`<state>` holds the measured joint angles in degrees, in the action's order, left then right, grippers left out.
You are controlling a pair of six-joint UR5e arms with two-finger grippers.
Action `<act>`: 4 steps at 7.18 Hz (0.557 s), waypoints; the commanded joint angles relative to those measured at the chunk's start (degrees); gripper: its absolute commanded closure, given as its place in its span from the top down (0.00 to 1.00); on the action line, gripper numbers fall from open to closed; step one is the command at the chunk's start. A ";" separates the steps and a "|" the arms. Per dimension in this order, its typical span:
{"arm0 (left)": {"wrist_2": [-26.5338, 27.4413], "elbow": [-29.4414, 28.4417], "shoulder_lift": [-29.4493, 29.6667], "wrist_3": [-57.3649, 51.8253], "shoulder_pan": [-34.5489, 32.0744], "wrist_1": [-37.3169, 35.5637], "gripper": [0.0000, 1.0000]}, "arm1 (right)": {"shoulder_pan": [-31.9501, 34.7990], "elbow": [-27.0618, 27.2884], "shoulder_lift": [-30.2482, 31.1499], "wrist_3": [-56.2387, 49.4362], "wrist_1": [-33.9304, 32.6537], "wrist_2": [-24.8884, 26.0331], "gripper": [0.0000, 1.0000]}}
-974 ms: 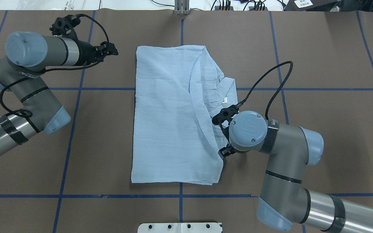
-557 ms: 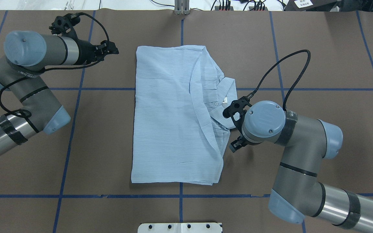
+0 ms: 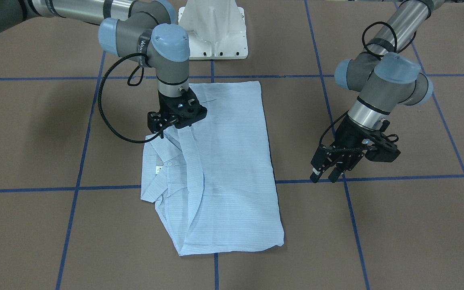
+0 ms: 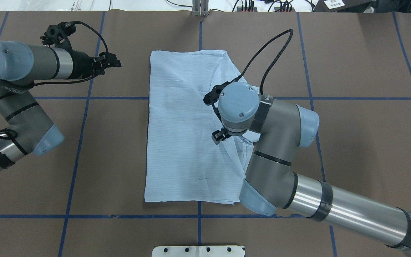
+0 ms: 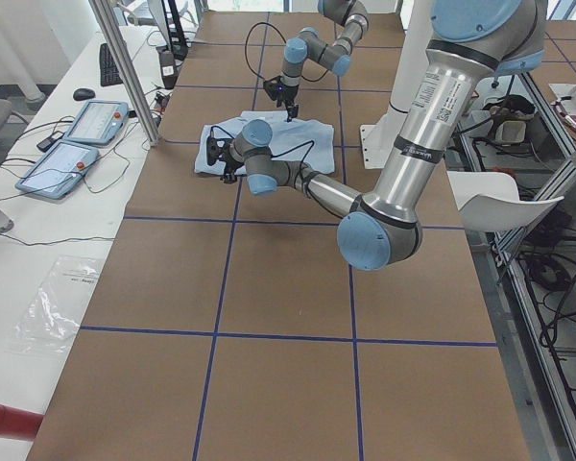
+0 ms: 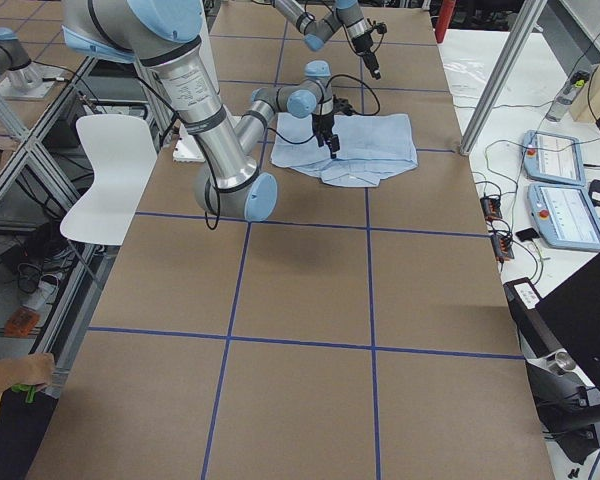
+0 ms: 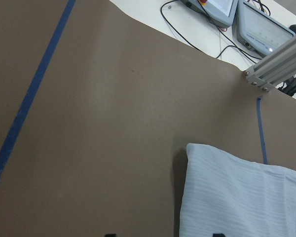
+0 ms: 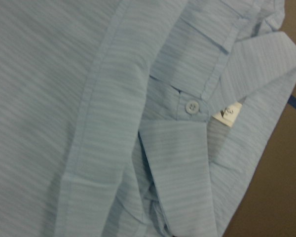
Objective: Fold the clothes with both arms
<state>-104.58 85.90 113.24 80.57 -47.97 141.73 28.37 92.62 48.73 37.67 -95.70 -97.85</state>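
We find the shirt (image 4: 184,135) folded into a rectangle. The collar (image 3: 153,181) edge is untidy, so further folding is due. Left gripper (image 3: 324,175) spread, idle; right gripper (image 3: 161,131): cannot tell.

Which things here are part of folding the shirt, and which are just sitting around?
Part of the job:
light-blue striped shirt
left gripper
right gripper

Just lying about:
white pedestal base
teach pendants
white chair
clear plastic bag

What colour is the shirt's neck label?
White. The neck label shows best in the right wrist view, beside a button.
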 commanded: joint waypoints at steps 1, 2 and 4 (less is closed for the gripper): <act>-0.19 0.49 -0.65 0.02 -0.02 0.04 0.72 | 0.02 -5.77 -4.34 1.53 0.08 0.55 1.00; -0.10 0.49 -0.65 0.02 0.07 0.04 0.72 | -0.16 -6.75 -4.44 1.53 0.08 1.42 1.00; -0.10 0.49 -0.65 0.02 0.07 0.04 0.72 | -0.95 -7.98 -4.09 1.01 -0.09 3.01 1.00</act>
<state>-104.69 86.38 112.61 80.59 -47.91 141.77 27.75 85.37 44.44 39.02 -95.66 -95.76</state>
